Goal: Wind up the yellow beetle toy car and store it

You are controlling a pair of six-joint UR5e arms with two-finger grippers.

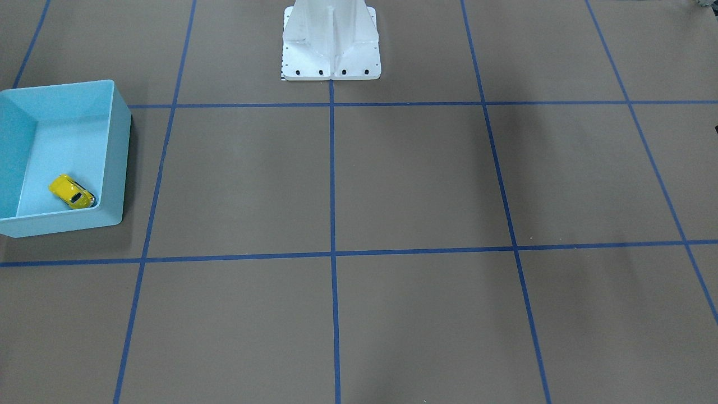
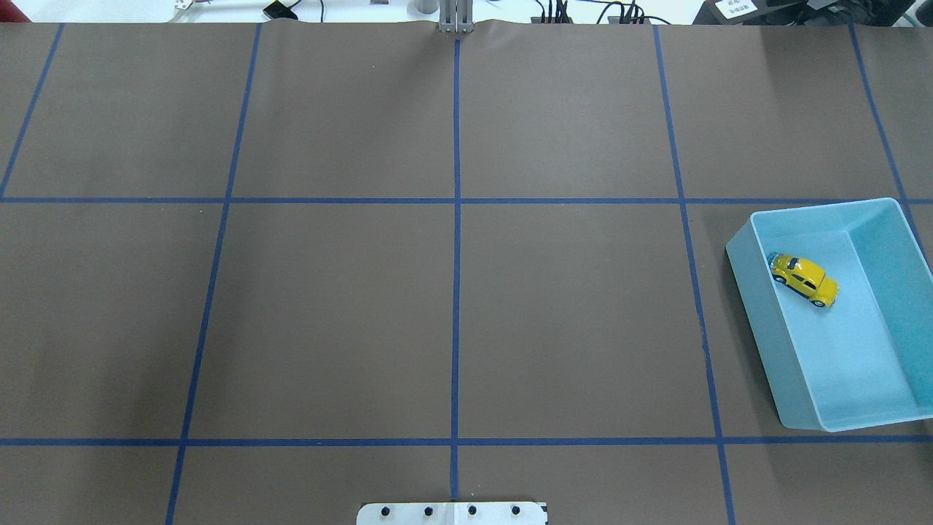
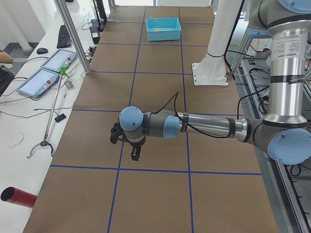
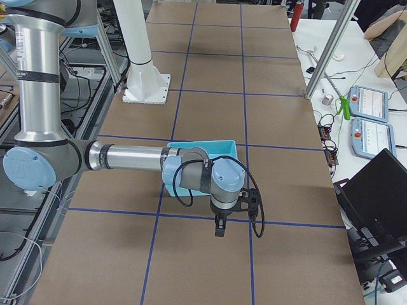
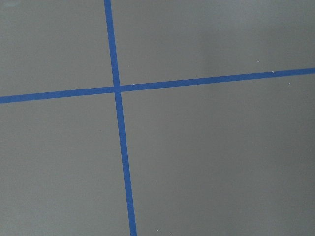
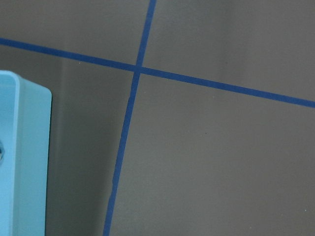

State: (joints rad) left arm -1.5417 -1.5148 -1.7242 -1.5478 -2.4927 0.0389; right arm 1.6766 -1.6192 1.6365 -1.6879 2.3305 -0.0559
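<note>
The yellow beetle toy car (image 1: 72, 192) (image 2: 804, 279) lies inside the light blue bin (image 1: 119, 157) (image 2: 747, 284), near one of its corners. In the exterior left view the near left gripper (image 3: 132, 151) hangs over bare table far from the bin (image 3: 163, 29). In the exterior right view the near right gripper (image 4: 219, 227) hangs over the table just past the bin (image 4: 226, 147). Both grippers show only in the side views, so I cannot tell whether they are open or shut. The right wrist view catches only a bin corner (image 6: 24, 162).
The white robot base (image 1: 331, 45) stands at the table's robot side. Blue tape lines (image 2: 456, 219) divide the brown table into squares. Control pendants (image 4: 369, 121) and a reaching tool (image 3: 48, 121) lie on the white bench beyond the table's far edge.
</note>
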